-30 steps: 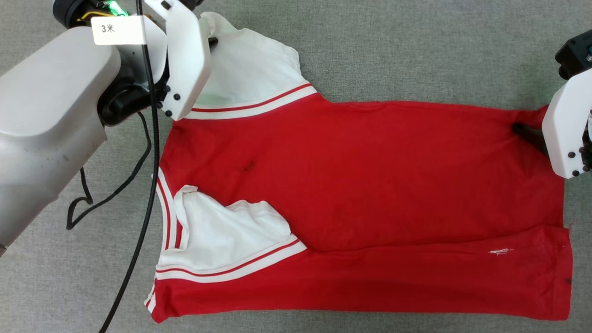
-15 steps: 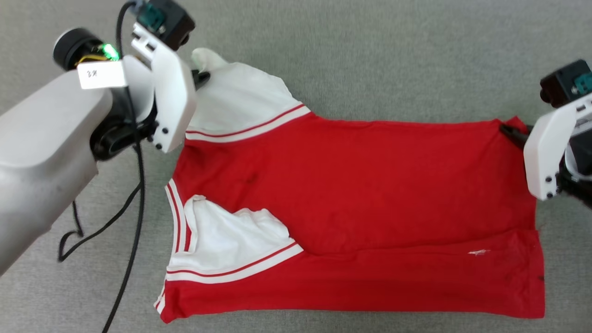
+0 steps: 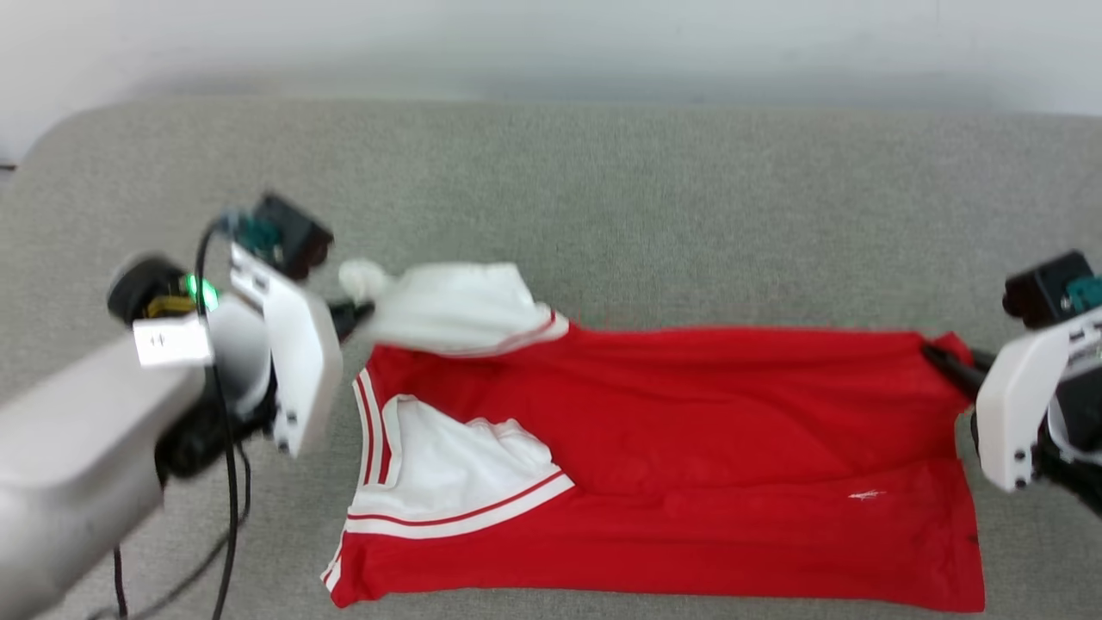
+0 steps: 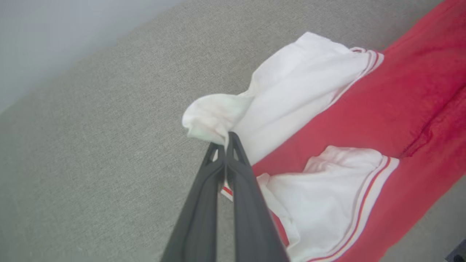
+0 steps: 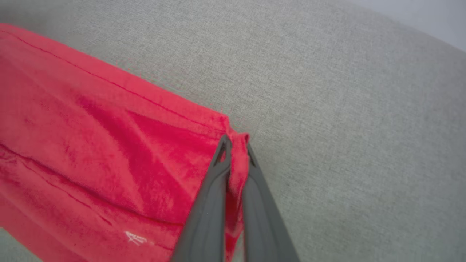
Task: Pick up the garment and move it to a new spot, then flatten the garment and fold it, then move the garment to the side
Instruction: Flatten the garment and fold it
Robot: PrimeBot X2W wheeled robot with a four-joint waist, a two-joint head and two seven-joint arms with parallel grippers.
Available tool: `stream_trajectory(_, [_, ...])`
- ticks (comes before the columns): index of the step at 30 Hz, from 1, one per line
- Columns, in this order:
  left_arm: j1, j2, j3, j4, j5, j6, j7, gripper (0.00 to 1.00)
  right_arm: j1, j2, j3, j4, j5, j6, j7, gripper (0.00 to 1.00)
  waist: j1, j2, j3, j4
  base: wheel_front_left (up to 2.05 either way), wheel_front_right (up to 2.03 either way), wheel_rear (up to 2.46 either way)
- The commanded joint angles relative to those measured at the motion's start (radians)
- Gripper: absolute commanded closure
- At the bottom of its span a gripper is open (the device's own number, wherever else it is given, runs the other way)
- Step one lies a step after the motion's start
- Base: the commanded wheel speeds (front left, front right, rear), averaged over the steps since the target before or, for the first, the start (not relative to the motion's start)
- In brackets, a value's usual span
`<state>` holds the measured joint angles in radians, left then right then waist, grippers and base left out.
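The shirt: left gripper pinches its white sleeve at nine o'clock, right gripper pinches its red corner at three o'clock.

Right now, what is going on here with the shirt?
The robot's left claw is shut on one sleeve of a red jersey T-shirt with white short sleeves; the right claw is shut on its red hem corner. The far edge looks raised; the near part lies on a grey fabric surface.

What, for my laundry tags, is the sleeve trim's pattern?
White with a red stripe; sleeve trim shows best in head view.
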<state>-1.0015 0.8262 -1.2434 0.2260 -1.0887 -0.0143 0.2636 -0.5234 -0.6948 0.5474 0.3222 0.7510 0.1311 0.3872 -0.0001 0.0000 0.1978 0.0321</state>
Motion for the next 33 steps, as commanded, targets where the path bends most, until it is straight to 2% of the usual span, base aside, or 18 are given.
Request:
stream_trajectory(1, [0.024,0.002,-0.003,-0.009,-0.005,0.006,-0.005,1.0,0.022,-0.007,-0.003,-0.006,0.006,-0.001,-0.005,1.0,0.0001,0.0,-0.021,0.004,0.0,0.0,0.0])
stream_trajectory(6, [0.148,0.048,-0.012,-0.098,-0.018,0.064,-0.047,1.0,0.136,-0.025,-0.03,-0.056,0.026,-0.001,-0.029,1.0,0.0001,0.0,-0.052,0.008,0.0,0.0,0.0])
stream_trajectory(12, [0.294,0.067,-0.023,-0.161,-0.044,0.113,-0.086,1.0,0.282,-0.046,-0.066,-0.118,0.052,-0.001,-0.031,1.0,0.0001,0.0,-0.059,0.013,0.0,0.0,0.0])
stream_trajectory(18, [0.391,0.031,-0.025,-0.109,-0.08,0.118,-0.13,1.0,0.374,-0.029,-0.08,-0.139,0.039,-0.001,-0.017,1.0,0.0001,0.0,-0.03,0.008,0.0,0.0,0.0])
stream_trajectory(23, [0.428,-0.019,-0.025,-0.028,-0.09,0.101,-0.166,1.0,0.401,0.005,-0.064,-0.102,0.022,-0.001,-0.001,1.0,0.0001,0.0,-0.017,0.005,0.0,0.0,0.0])
stream_trajectory(24, [0.431,-0.027,-0.024,-0.013,-0.089,0.099,-0.175,0.69,0.402,0.014,-0.068,-0.092,0.022,-0.001,-0.009,1.0,0.0001,0.0,-0.017,0.005,0.0,0.0,0.0])
stream_trajectory(25, [0.432,-0.033,-0.019,0.0,-0.081,0.101,-0.195,0.0,0.404,0.021,-0.073,-0.086,0.021,-0.001,-0.016,0.67,0.0001,0.0,-0.019,0.006,0.0,0.0,0.0])
stream_trajectory(26, [0.436,-0.038,-0.012,0.012,-0.082,0.105,-0.216,0.0,0.403,0.026,-0.08,-0.084,0.02,-0.001,-0.029,0.0,0.0001,0.0,-0.023,0.006,0.0,0.0,0.0])
stream_trajectory(29, [0.45,-0.042,0.0,0.025,-0.065,0.115,-0.277,0.0,0.411,0.029,-0.11,-0.102,0.038,-0.001,-0.063,0.0,0.0001,0.0,-0.046,0.008,0.0,0.0,0.0])
stream_trajectory(33, [0.47,-0.034,0.032,0.004,-0.037,0.167,-0.391,0.0,0.438,0.001,-0.161,-0.17,0.084,-0.001,-0.08,0.0,0.0001,0.0,-0.08,0.012,0.0,0.0,0.0])
